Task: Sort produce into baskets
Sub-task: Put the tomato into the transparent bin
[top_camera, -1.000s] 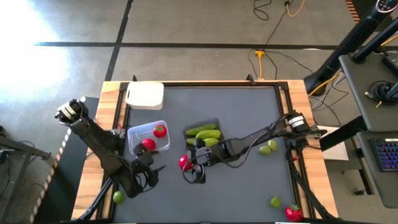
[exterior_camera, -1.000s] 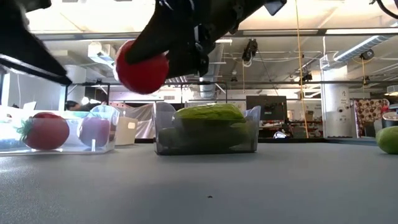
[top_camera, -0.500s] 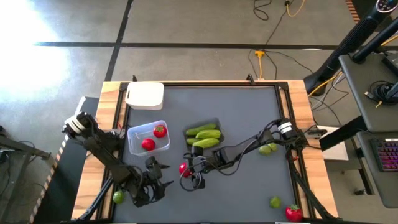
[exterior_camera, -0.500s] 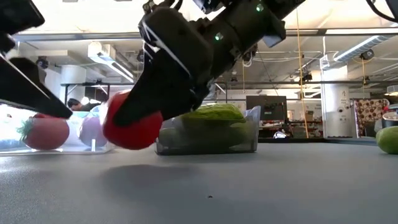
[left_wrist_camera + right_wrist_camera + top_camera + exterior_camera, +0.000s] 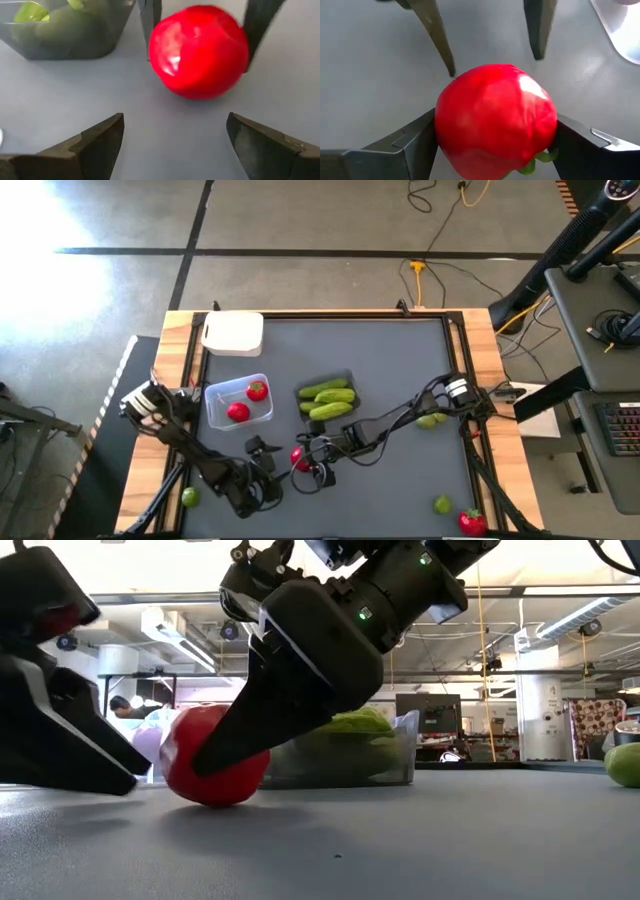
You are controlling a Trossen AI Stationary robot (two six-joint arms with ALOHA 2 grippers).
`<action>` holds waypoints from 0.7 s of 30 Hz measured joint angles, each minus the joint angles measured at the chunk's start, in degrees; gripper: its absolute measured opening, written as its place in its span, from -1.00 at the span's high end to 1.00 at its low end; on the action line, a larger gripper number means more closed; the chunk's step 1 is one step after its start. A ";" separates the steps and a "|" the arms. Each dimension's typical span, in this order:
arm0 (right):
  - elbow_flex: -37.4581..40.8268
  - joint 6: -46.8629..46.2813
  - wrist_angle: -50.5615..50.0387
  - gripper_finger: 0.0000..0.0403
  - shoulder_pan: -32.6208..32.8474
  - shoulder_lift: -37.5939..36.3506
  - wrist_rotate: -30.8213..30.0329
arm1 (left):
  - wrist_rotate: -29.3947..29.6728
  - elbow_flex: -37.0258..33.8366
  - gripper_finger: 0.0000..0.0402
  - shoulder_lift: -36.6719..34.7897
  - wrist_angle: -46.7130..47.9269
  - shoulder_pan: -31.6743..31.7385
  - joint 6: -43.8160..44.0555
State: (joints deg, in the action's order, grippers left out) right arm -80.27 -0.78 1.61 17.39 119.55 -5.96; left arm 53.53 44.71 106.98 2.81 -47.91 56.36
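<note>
Red fruit (image 5: 297,458) sat on the grey table (image 5: 400,380), front of centre, just ahead of the smoky basket (image 5: 327,401) of cucumbers (image 5: 326,392). I had the right gripper (image 5: 311,460) clamped on it, fingers (image 5: 415,145) touching both sides. Left gripper (image 5: 268,470) faced it just beside, jaws apart, holding nothing. Clear basket (image 5: 238,401) held two red fruits; white basket (image 5: 232,333) sat at the far left corner.

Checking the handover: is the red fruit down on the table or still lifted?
Down: the red fruit rests on the table, between the right gripper's fingers.
</note>
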 joint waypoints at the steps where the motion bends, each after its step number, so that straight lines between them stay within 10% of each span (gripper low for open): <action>1: -0.02 0.00 -0.11 -0.54 0.00 0.00 0.02 | -0.24 0.64 -0.66 0.59 0.60 0.48 -0.04; 21: -0.02 -0.76 -6.36 -0.88 1.18 -2.49 -1.13 | -1.98 8.18 -0.92 6.25 7.16 3.09 1.13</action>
State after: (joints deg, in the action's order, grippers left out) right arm -80.29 -1.53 -4.75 18.57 117.06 -7.09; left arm 51.55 52.88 113.23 9.97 -44.82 57.48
